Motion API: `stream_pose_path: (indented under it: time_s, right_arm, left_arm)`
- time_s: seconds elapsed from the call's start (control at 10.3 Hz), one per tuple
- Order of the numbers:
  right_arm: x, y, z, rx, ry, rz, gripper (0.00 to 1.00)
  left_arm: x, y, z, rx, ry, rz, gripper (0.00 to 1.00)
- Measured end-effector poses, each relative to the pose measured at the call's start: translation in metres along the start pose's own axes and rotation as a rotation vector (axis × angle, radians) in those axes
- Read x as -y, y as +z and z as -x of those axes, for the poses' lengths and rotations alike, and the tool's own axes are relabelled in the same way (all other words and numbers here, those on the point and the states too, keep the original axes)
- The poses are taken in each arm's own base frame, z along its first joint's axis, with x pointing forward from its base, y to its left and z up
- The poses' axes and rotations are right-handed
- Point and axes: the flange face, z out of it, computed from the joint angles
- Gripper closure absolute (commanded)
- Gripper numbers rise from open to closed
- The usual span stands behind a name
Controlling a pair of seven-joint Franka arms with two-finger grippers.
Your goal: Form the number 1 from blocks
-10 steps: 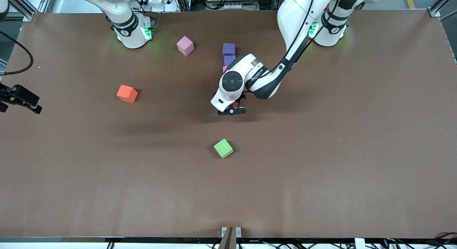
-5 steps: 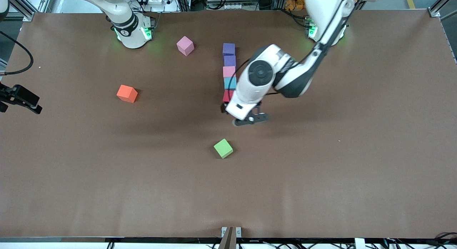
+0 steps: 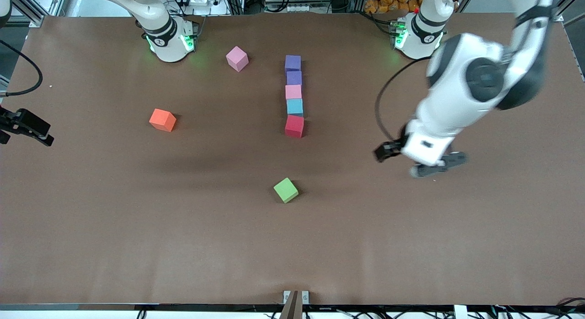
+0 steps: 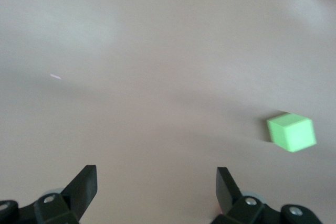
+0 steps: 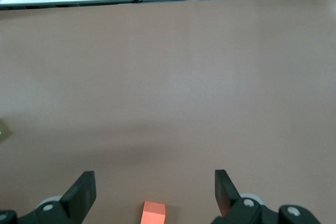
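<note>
Brown table [image 3: 137,246] bears five touching blocks [image 3: 294,107].

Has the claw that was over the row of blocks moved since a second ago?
Yes. The left claw has swung away from the column of blocks, whose red block now shows, toward the left arm's end of the table, open and empty.

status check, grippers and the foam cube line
Left gripper open over bare table. Right gripper open, waiting. Five foam cubes lined up. Nothing blocking.
</note>
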Motion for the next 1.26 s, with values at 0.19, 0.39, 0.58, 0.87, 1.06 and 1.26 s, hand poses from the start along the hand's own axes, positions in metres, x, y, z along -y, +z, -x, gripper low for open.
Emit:
stream_pose_path:
  time_s: [0.19, 0.39, 0.58, 0.87, 1.06, 1.26]
  right_arm:
    - [-0.001, 0.000, 0.000, 0.000, 0.001, 0.000, 0.00]
    - [-0.001, 0.002, -0.001, 0.003, 0.002, 0.001, 0.00]
    - [-0.001, 0.004, -0.001, 0.006, 0.001, 0.001, 0.00]
    - [0.000, 0.004, -0.001, 0.010, 0.001, 0.001, 0.00]
    - [0.000, 0.004, 0.001, 0.026, 0.001, 0.001, 0.00]
    - [0.000, 0.003, 0.002, 0.033, 0.000, 0.001, 0.00]
  left_arm:
    - [0.070, -0.043, -0.010, 0.005, 0.000, -0.027, 0.00]
    - [0.115, -0.093, 0.001, -0.013, -0.051, -0.041, 0.00]
    - [0.154, -0.144, 0.020, -0.060, -0.042, -0.045, 0.00]
    - [0.197, -0.187, 0.034, -0.124, 0.061, -0.054, 0.00]
    - [0.202, -0.186, 0.034, -0.114, 0.114, -0.060, 0.00]
    - [0.191, -0.182, 0.035, -0.108, 0.155, -0.068, 0.00]
